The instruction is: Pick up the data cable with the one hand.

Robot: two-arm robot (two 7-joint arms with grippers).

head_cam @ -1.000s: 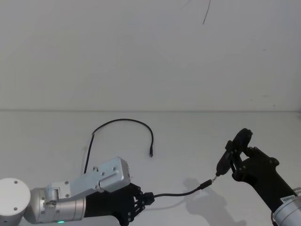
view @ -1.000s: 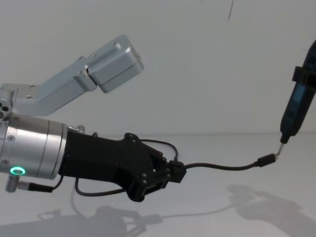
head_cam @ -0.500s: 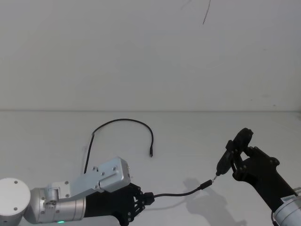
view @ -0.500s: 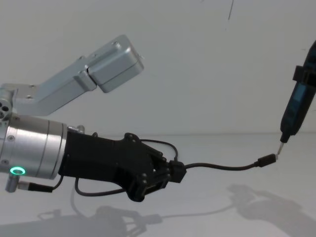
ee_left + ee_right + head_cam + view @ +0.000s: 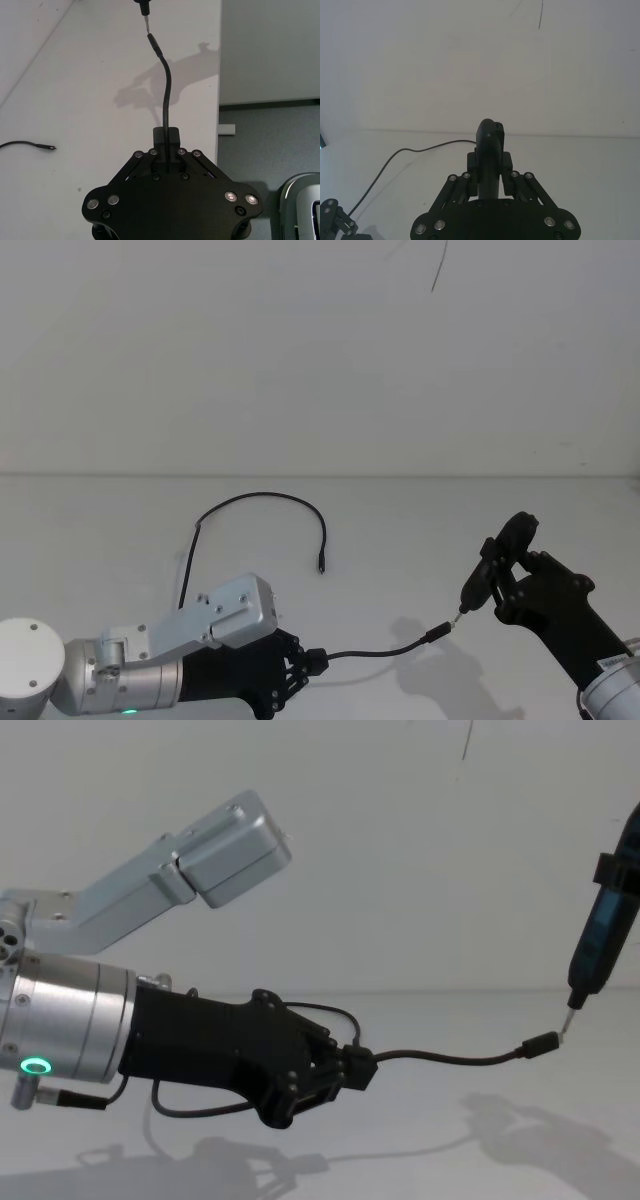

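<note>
The left gripper [image 5: 345, 1072] is clamped on the cord of the cable [image 5: 450, 1058], held above the white table [image 5: 400, 530]. The cable arcs rightward to its free plug, which touches the metal pin of the tool [image 5: 598, 935] gripped by the right gripper [image 5: 490, 172]. The cable's other end [image 5: 262, 498] lies on the table behind.

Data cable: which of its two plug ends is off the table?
The end by the right gripper's slim tool is raised: the left gripper holds the data cable so that plug hangs in the air. The other plug lies on the table.
</note>
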